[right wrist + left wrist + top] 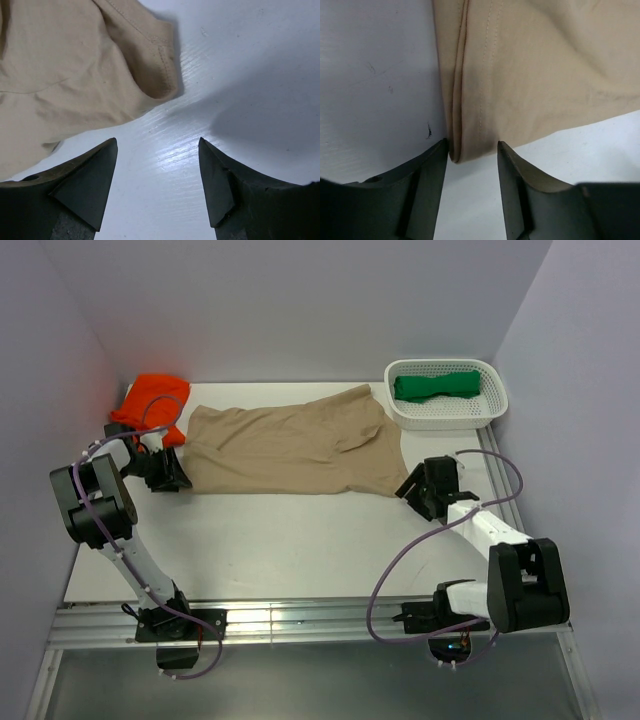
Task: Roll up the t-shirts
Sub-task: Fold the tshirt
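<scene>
Tan t-shirt (pixel 290 450) lies flat, with both claws apart at its ends.
Left gripper (pixel 472 146) straddles its hem corner, unclamped; right gripper (pixel 157 142) stands spread, the sleeve just ahead-left, not touching.

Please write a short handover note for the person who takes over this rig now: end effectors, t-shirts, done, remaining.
Left end effector: open, fingers astride a corner of the tan t-shirt.
Right end effector: open over the table beside it, holding nothing.
Done, it seems: green t-shirt, bundled in the white basket.
Left: tan one, flat and unrolled; orange t-shirt, heaped far left.
</scene>
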You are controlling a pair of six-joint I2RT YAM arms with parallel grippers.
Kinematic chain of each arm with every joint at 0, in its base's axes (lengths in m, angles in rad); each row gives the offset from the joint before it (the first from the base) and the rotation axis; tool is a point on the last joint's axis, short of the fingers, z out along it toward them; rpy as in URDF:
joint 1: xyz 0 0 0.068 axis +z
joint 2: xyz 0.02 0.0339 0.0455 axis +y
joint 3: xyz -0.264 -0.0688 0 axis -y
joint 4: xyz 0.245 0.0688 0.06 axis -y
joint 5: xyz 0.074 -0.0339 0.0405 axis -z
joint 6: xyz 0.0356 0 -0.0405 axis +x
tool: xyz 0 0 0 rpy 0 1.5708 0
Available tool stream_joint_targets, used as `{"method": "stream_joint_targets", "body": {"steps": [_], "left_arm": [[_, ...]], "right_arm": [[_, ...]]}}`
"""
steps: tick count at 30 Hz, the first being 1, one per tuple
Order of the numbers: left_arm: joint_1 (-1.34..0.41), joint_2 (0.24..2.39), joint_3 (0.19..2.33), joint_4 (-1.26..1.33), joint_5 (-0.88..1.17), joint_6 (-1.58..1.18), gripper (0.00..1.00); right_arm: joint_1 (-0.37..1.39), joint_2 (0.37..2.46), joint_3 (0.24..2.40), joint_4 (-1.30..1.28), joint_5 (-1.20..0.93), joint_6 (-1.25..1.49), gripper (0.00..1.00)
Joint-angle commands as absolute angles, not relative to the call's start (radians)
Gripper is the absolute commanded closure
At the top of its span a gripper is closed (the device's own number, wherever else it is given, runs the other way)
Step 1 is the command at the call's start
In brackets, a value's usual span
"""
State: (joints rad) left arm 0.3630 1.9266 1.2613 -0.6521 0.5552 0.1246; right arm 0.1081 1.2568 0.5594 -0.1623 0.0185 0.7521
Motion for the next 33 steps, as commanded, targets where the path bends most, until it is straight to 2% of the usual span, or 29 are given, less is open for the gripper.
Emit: {"method": "stream_joint_targets", "body": {"steps": [1,3,6,7,12,16,18,19,23,25,26,30,33], "left_arm": [[0.36,1.954,1.227,-0.614,0.538,0.109,0.5],[0.36,1.956,1.223,-0.609,0.545,0.101,0.54],[0.357,1.956,1.221,-0.604,0.552,0.098,0.64],[0.357,1.954,1.221,-0.604,0.558,0.097,0.7],[0.353,1.936,1.221,-0.604,0.558,0.101,0.82],[0.348,1.933,1.23,-0.611,0.561,0.106,0.91],[0.348,1.934,1.232,-0.614,0.561,0.109,0.93],[0.347,1.934,1.233,-0.614,0.561,0.11,0.99],[0.344,1.934,1.238,-0.624,0.56,0.123,1.0],[0.341,1.93,1.241,-0.633,0.56,0.133,1.0],[0.339,1.925,1.243,-0.637,0.557,0.138,1.0],[0.341,1.89,1.255,-0.675,0.532,0.181,1.0],[0.347,1.865,1.267,-0.716,0.503,0.219,1.0]], "right_arm": [[0.084,1.236,0.542,-0.112,0.005,0.765,0.27],[0.071,1.252,0.532,-0.094,-0.017,0.77,0.26],[0.051,1.275,0.512,-0.049,-0.044,0.778,0.26],[0.046,1.282,0.509,-0.04,-0.058,0.781,0.26],[0.032,1.331,0.517,-0.003,-0.081,0.788,0.26],[0.031,1.397,0.549,0.034,-0.094,0.79,0.32],[0.029,1.413,0.558,0.037,-0.092,0.79,0.37],[0.029,1.419,0.566,0.037,-0.091,0.79,0.4],[0.029,1.453,0.595,0.015,-0.077,0.784,0.66],[0.029,1.456,0.609,0.008,-0.066,0.776,0.73],[0.031,1.453,0.612,-0.015,-0.063,0.773,0.82],[0.029,1.401,0.621,-0.081,-0.02,0.755,0.95],[0.026,1.332,0.64,-0.164,-0.002,0.73,0.99]]}}
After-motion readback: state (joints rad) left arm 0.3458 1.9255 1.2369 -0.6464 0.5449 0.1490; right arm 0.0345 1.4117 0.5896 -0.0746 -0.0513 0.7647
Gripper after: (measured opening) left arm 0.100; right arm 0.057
